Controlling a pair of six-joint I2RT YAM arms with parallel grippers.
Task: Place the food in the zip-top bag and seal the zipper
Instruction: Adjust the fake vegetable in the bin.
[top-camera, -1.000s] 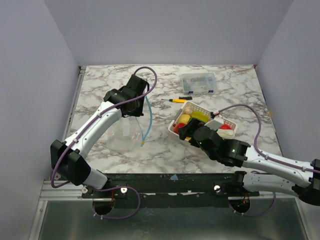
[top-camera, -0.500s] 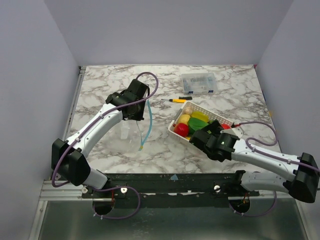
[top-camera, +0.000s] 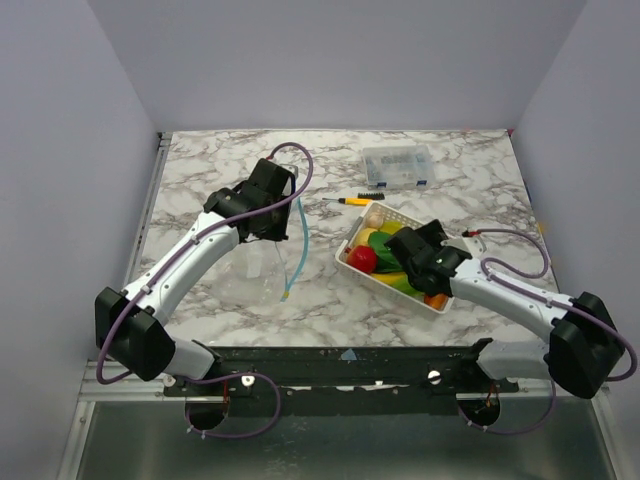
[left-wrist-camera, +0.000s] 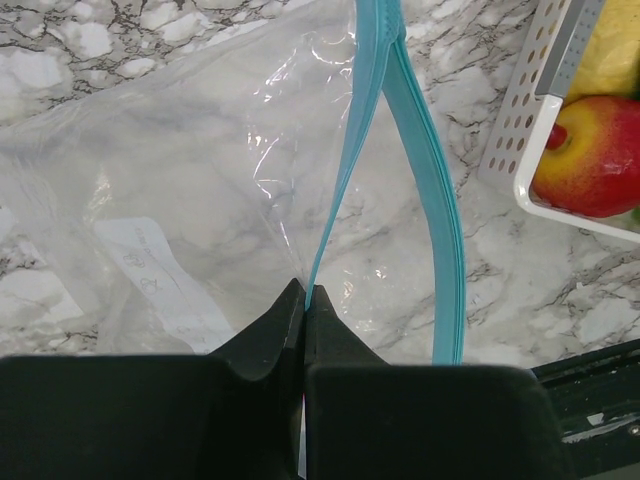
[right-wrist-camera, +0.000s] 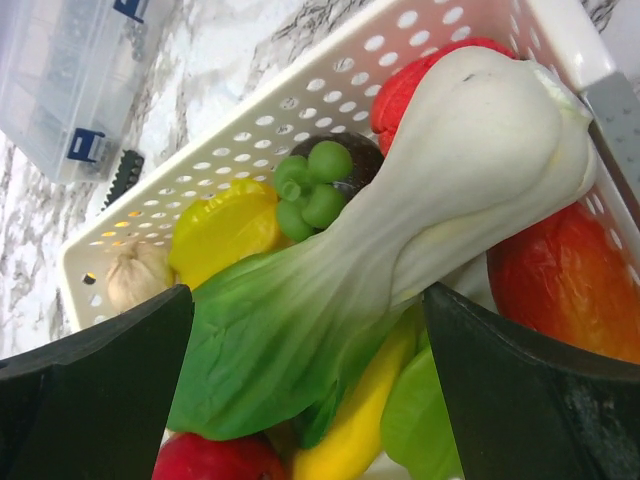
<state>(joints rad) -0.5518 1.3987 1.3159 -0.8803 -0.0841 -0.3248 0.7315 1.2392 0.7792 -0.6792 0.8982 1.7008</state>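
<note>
Left wrist view first: the left gripper (left-wrist-camera: 305, 305) has its jaws pressed together on the thin light-blue zipper strip (left-wrist-camera: 443, 250) of the clear floppy zip-top bag (left-wrist-camera: 170, 170). The bag sits on the marble-pattern table (left-wrist-camera: 60, 30), beside the white slotted plastic basket (right-wrist-camera: 300, 90). There's a white label patch (left-wrist-camera: 160, 285) on the bag (print too faint to read, sorry). The right gripper (right-wrist-camera: 308, 300) is spread wide over the basket, jaws either side of the white-and-green toy leafy vegetable (right-wrist-camera: 400, 240), nothing clamped. Red, yellow and green toy food pieces (right-wrist-camera: 225, 230) crowd around it. The small clear lidded box (right-wrist-camera: 60, 70) with blue latches has no readable writing.
</note>
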